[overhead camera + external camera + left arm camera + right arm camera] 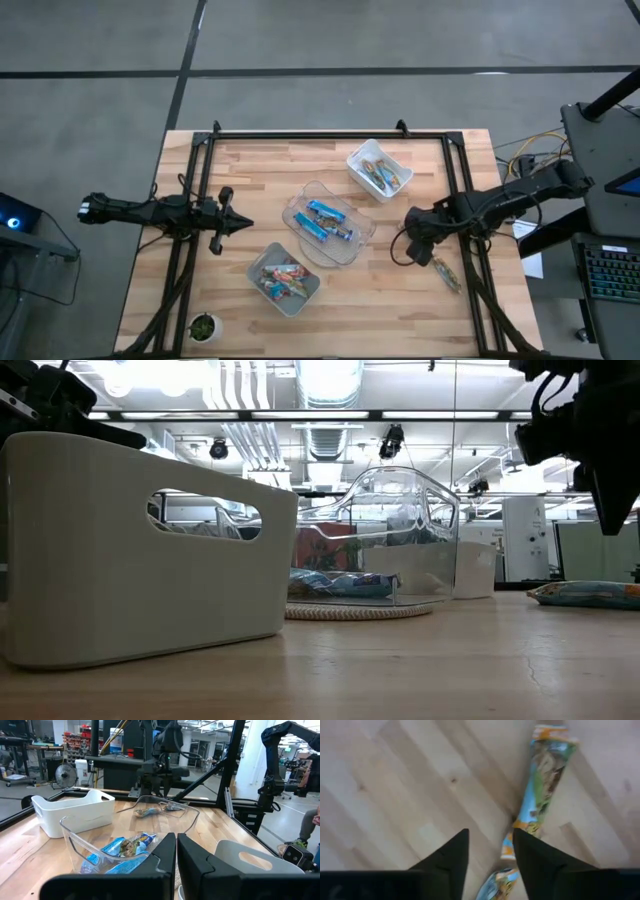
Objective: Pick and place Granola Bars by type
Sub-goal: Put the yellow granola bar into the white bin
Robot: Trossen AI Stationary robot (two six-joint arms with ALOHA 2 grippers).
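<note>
Two dark, slim, jointed arms trail black cables and end in black wedge-shaped fingers.

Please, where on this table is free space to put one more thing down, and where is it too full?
Free: the bare wood between the left gripper and the clear bin, and the near strip between the plant pot and the loose bars. Crowded: the diagonal of the three bins, the clear one between two white bins, and the spot under the right gripper.

Blue bars lay in the clear bin, mixed ones in white bins, two greenish bars loose on wood
</note>
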